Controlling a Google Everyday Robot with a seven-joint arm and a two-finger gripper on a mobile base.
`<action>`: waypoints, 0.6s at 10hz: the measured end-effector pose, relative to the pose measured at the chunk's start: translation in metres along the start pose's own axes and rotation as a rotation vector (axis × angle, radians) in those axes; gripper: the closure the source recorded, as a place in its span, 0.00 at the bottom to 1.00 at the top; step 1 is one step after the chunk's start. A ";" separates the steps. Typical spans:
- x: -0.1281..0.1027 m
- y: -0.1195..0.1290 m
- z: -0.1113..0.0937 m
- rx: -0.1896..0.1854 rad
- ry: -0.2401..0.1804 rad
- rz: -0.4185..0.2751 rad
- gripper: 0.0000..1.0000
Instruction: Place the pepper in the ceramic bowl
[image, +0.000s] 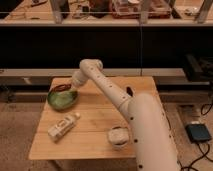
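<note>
The green ceramic bowl (62, 98) sits near the back left of the wooden table (95, 120). My gripper (68, 90) is at the end of the white arm, which reaches left from the robot body. It hangs just over the bowl's far right rim. The pepper is not visible on its own: a thin reddish streak lies along the bowl's far rim beside the gripper, and I cannot tell whether it is the pepper or the dark rim.
A cream labelled bottle (63, 126) lies on its side at the front left of the table. A small white bowl (118, 136) stands at the front right, next to the robot body. Dark shelving stands behind the table.
</note>
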 end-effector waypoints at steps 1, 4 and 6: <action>0.000 0.000 0.000 0.000 0.000 0.000 0.69; 0.000 0.000 0.000 0.000 0.000 0.000 0.39; 0.000 0.000 0.000 0.000 0.000 0.000 0.22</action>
